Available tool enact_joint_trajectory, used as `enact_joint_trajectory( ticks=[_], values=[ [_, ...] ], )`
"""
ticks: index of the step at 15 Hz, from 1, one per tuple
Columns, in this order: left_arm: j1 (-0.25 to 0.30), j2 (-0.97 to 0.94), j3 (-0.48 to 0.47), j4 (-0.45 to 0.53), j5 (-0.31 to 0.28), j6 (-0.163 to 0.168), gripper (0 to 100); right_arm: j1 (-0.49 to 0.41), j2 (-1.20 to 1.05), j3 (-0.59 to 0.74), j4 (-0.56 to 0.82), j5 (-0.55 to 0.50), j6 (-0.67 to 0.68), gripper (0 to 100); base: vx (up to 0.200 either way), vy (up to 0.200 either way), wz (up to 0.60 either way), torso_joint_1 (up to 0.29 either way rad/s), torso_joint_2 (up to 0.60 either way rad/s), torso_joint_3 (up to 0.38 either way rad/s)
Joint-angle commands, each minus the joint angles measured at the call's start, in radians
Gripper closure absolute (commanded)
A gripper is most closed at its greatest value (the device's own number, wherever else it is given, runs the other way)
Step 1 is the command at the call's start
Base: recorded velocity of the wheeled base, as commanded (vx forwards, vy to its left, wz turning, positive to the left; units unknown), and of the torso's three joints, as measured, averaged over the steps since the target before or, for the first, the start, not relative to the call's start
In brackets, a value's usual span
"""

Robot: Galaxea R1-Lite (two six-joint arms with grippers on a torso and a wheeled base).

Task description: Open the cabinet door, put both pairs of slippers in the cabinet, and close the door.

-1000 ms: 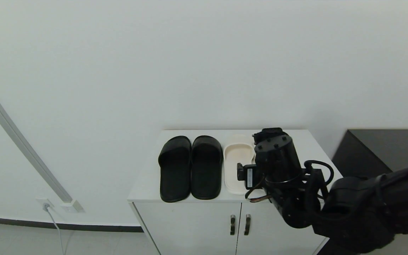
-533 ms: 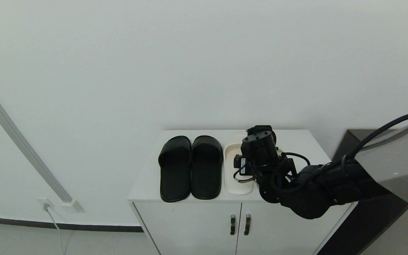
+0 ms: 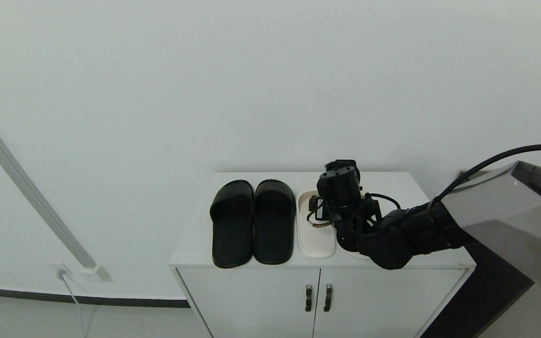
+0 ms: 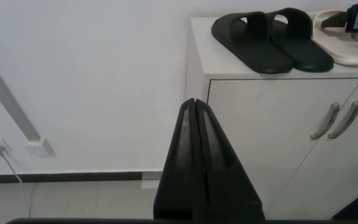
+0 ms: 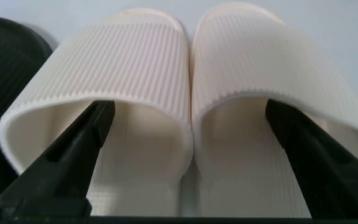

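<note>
— Black rubber slide slippers (image 3: pixel 251 220) lie left on the white two-door cabinet (image 3: pixel 247 300); cream ribbed slippers (image 3: pixel 316 234) lie just beside them. All toes face the wall, long axes front to back.

— The left gripper (image 4: pixel 194 162) is clenched and empty, held back in front of the cabinet. The right gripper (image 5: pixel 188 124) is spread, a finger at each cream strap's mouth. Pinch the inner edges together and lift level. The doors look unopened.

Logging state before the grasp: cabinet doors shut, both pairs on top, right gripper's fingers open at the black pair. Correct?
Not quite: the right gripper has its fingers open at the white pair, not the black pair, as the right wrist view shows. The cabinet doors are shut and both pairs sit on top.
</note>
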Motion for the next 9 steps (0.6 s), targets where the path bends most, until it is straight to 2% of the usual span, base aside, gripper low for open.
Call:
enact_joint_trajectory(
  ticks=[1, 9],
  values=[
    [0.000, 0.001, 0.000, 0.000, 0.000, 0.000, 100, -0.003, 0.010, -0.016, 0.000, -0.001, -0.012, 100, 0.000, 0.000, 0.00, 0.000, 0.00, 0.000],
    [0.000, 0.001, 0.000, 0.000, 0.000, -0.002, 100, -0.003, -0.016, -0.010, -0.001, -0.001, -0.015, 100, 0.000, 0.000, 0.00, 0.000, 0.00, 0.000]
  ],
)
